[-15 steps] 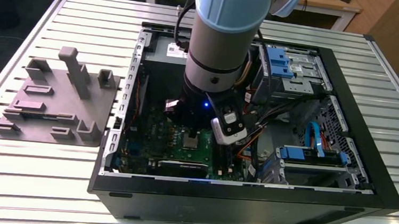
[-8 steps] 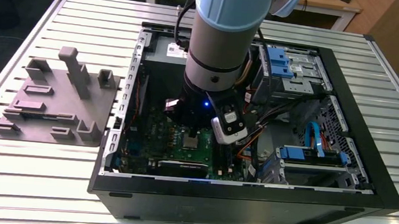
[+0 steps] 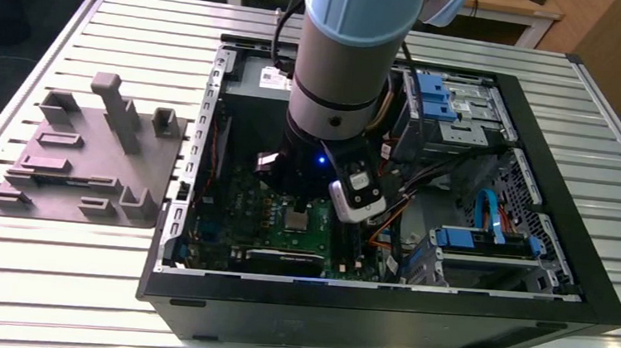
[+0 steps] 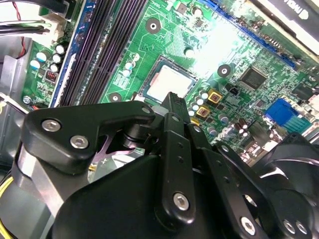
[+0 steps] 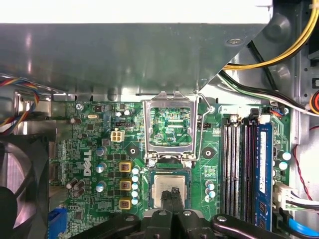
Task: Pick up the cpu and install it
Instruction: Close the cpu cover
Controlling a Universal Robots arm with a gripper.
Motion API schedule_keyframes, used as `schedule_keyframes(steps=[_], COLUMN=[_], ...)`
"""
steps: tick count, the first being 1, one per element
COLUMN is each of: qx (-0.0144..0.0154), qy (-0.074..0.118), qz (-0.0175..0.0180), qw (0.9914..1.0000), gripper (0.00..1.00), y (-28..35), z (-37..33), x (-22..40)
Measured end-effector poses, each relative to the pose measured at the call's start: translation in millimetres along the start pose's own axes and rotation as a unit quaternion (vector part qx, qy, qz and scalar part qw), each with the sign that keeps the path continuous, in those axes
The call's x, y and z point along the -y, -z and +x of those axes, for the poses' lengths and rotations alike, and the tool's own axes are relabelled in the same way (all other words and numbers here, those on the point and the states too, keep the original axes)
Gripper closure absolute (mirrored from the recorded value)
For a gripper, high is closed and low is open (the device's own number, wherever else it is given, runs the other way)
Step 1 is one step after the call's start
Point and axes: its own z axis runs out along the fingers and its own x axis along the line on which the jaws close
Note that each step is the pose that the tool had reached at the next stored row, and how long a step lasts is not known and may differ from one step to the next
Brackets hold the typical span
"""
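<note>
The cpu (image 5: 164, 186) lies flat in its socket on the green motherboard (image 5: 89, 149), a small silvery square with a pale rim; it also shows in the second wrist view (image 4: 167, 79) and in the exterior view (image 3: 298, 220). My gripper (image 5: 172, 192) hangs right over the cpu's edge, its two black fingers pressed together with nothing between them. The second wrist view shows my gripper (image 4: 172, 97) shut in the same way. I cannot tell whether the tips touch the chip. The shiny socket frame (image 5: 147, 124) stands flipped open beside the cpu.
The arm reaches down into an open computer case (image 3: 388, 313) on a slatted metal table. A big grey metal box (image 5: 124, 55) overhangs the board. Memory slots (image 5: 239, 164), a black fan (image 5: 15, 184) and cables flank the socket. A grey moulded tray (image 3: 90, 157) sits outside the case.
</note>
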Motion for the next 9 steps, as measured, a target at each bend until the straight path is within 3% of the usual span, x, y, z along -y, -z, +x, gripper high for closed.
schedule_keyframes(steps=[9], qx=[0.0000], qy=[0.000], qz=[0.0000], qw=[1.00000], gripper=[0.90], y=[3.1], z=[0.1], x=[-0.1])
